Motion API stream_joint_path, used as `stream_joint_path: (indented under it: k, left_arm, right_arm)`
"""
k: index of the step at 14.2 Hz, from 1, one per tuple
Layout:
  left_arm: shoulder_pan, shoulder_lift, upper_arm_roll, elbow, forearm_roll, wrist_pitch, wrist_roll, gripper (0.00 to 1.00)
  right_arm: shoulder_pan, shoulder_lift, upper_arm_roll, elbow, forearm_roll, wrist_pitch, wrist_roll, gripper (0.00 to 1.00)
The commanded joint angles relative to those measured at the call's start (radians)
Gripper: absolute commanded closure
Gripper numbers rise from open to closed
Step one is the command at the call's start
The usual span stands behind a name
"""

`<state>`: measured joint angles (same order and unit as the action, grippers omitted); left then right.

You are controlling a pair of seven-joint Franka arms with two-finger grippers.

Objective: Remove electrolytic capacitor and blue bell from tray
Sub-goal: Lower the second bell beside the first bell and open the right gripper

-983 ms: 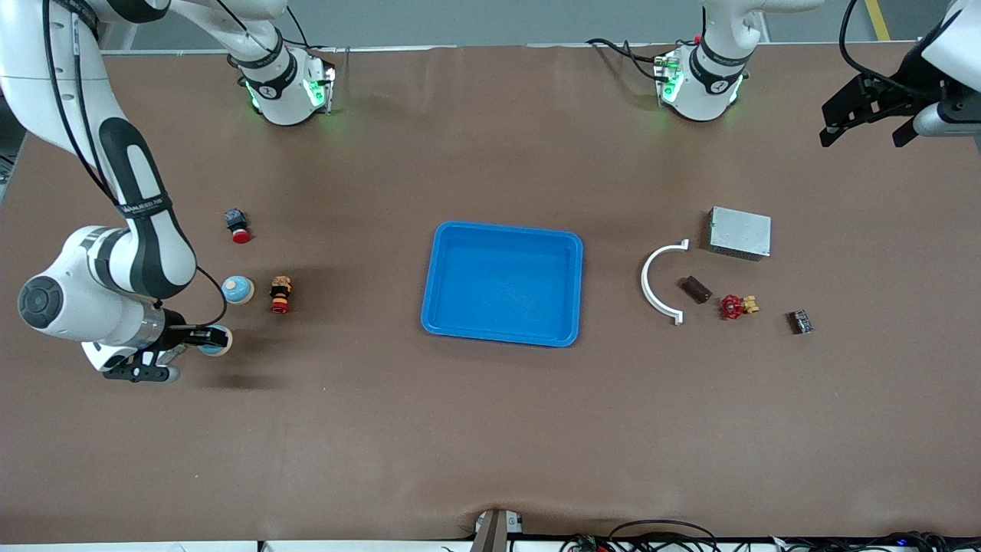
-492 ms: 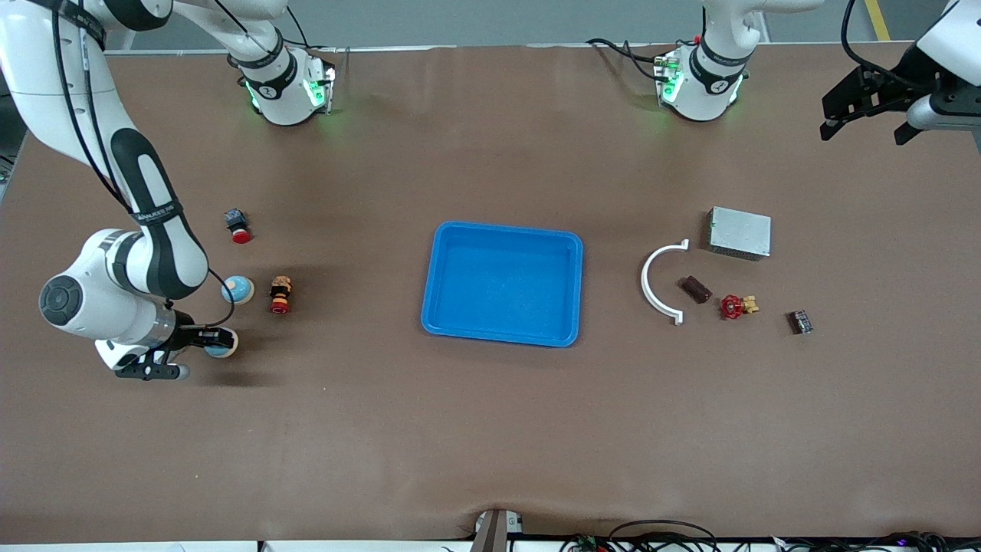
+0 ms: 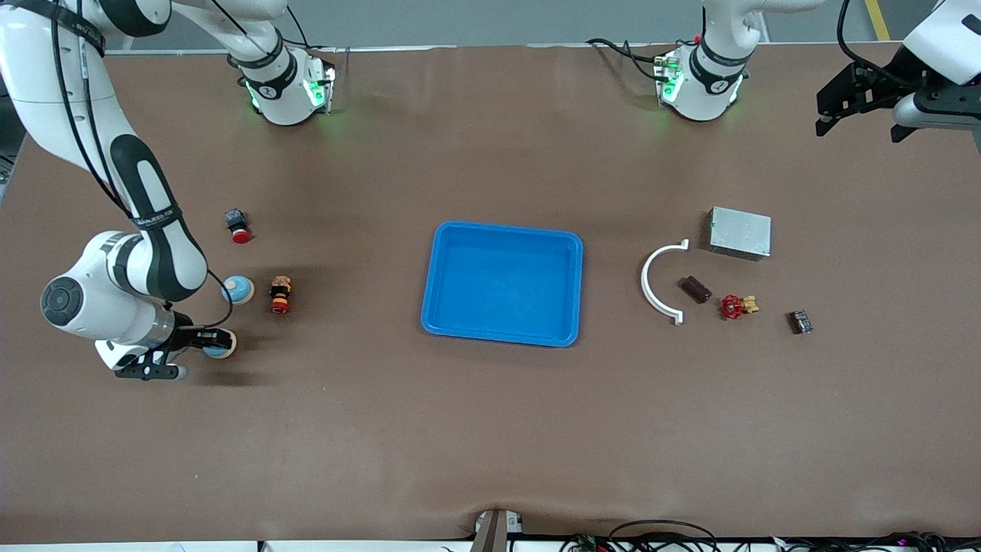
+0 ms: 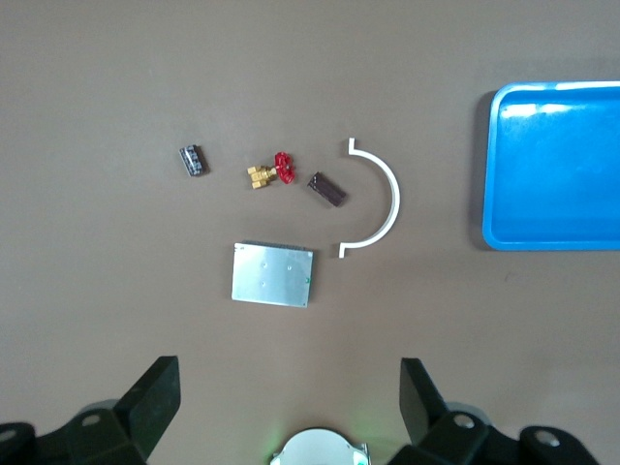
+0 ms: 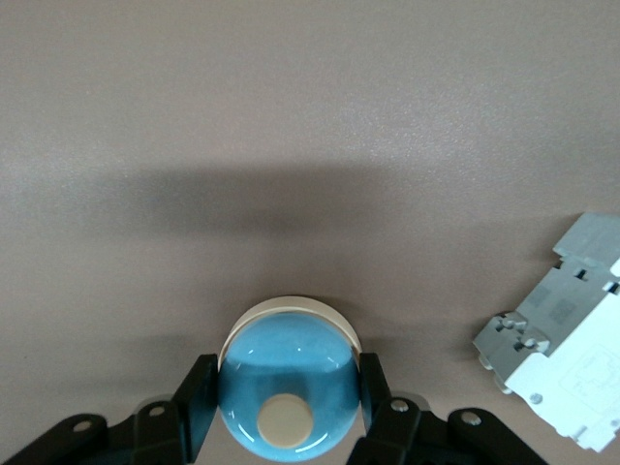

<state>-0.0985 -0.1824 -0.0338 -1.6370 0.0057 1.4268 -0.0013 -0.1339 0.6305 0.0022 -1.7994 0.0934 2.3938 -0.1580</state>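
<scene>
My right gripper (image 3: 217, 342) is shut on a blue bell (image 3: 221, 344) with a cream base, held a little over the table at the right arm's end. In the right wrist view the fingers (image 5: 199, 387) clamp both sides of the bell (image 5: 288, 349). A second blue bell (image 3: 237, 290) stands on the table nearby. My left gripper (image 3: 862, 115) is open and empty, high over the left arm's end. A small black-and-silver part (image 3: 800, 322) and a small brown block (image 3: 696, 289) lie there; I cannot tell which is the capacitor. Both show in the left wrist view (image 4: 194, 160) (image 4: 326, 189).
A blue tray (image 3: 437, 307) sits mid-table. Near the bells are two red-capped buttons (image 3: 239, 226) (image 3: 280, 294). A grey-white breaker (image 5: 562, 329) lies beside the held bell. A white curved strip (image 3: 651, 284), a red-and-brass valve (image 3: 736, 307) and a metal box (image 3: 739, 232) lie at the left arm's end.
My right arm has shifted a little toward the tray and sunk slightly with the bell in its grip. My left gripper has drifted a little toward the robots' side of the table.
</scene>
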Motion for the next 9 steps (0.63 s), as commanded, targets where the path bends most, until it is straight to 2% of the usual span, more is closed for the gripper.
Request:
stream_joint_path:
  k: [1,5,6,7,9]
  left_arm:
    - [0.006,-0.011,-0.005,0.009,0.019,-0.026,0.009,0.0]
    - [0.006,-0.012,-0.008,0.009,0.02,-0.029,0.009,0.0]
    - [0.006,-0.012,-0.006,0.011,0.02,-0.029,0.009,0.0]
    - [0.006,-0.012,-0.006,0.011,0.02,-0.029,0.01,0.0]
    - [0.006,-0.011,-0.006,0.012,0.022,-0.029,0.009,0.0]
  right_arm:
    - [-0.02,0.001,0.019,-0.017,0.009,0.027,-0.02,1.0]
    - [-0.016,0.002,0.019,-0.032,0.009,0.064,-0.018,1.0]
    - [-0.018,0.002,0.019,-0.032,0.009,0.064,-0.018,0.81]
    - [-0.018,0.002,0.019,-0.032,0.009,0.065,-0.018,0.01]
    - [-0.018,0.002,0.019,-0.032,0.009,0.065,-0.018,0.0]
